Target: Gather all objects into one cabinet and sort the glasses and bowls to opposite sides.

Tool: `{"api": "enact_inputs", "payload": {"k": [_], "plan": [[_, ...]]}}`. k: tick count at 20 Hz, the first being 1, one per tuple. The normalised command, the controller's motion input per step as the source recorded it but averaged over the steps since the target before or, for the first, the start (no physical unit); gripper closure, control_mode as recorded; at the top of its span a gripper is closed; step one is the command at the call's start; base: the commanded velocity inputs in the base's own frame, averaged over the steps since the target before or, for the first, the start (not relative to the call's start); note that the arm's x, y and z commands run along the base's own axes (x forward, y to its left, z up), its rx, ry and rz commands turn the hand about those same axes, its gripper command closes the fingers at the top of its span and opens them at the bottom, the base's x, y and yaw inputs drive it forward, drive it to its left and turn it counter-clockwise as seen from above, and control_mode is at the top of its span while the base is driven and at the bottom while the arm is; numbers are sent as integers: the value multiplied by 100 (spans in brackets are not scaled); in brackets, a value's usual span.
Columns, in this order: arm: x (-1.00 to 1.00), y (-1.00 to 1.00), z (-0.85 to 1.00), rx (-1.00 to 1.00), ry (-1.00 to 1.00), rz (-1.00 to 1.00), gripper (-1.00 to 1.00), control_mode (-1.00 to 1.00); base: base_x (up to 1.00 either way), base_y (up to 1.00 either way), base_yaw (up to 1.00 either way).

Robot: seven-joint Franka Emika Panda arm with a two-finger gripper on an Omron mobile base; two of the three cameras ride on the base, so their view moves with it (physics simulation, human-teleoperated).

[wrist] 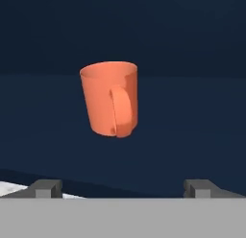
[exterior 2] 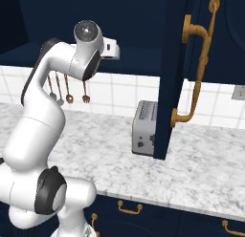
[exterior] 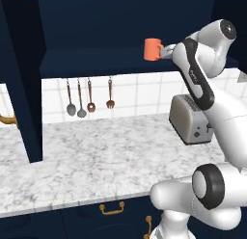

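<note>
Left base view: item one, orange mug (exterior: pixel 153 49), upright on the shelf board of the navy cabinet (exterior: pixel 96 62), near the board's middle, where my reach meets it most directly; my claw sits just beside it on its right, mostly hidden behind my own forearm, so contact cannot be read here. Also listed: toaster (exterior: pixel 190 118) at the back right of the marble counter (exterior: pixel 96 156), four utensils (exterior: pixel 89 102) hung on the tiled wall below the shelf. Right base view: my arm is raised toward the cabinet's dark interior; an open cabinet door (exterior 2: pixel 174 73) with its brass handle (exterior 2: pixel 196 69) stands past the toaster, which the left view lacks; the mug is not made out from here. Hand view: mug dead ahead, handle turned to me, standing slightly tilted in frame; my claw (wrist: pixel 123 188) is spread wide, both tips well clear of it, holding nothing. I judge this a lined-up approach, grasp not yet made.
</note>
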Motion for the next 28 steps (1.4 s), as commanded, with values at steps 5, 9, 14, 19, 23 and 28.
{"api": "enact_inputs", "payload": {"k": [5, 9, 14, 19, 23, 28], "plan": [[62, 3, -15, -2, -7, 0, -100, -100, 0, 0, 0], [54, 0, 12, 0, -6, 0, -100, -100, 0, 0, 0], [15, 0, 4, 0, 0, 1, -100, -100, 0, 0, 0], [19, 8, 0, 0, 0, 2, -100, -100, 0, 0, 0], [39, 27, 0, 0, 0, 1, -100, -100, 0, 0, 0], [24, 7, 0, 0, 0, 0, -100, -100, 0, 0, 0]]}}
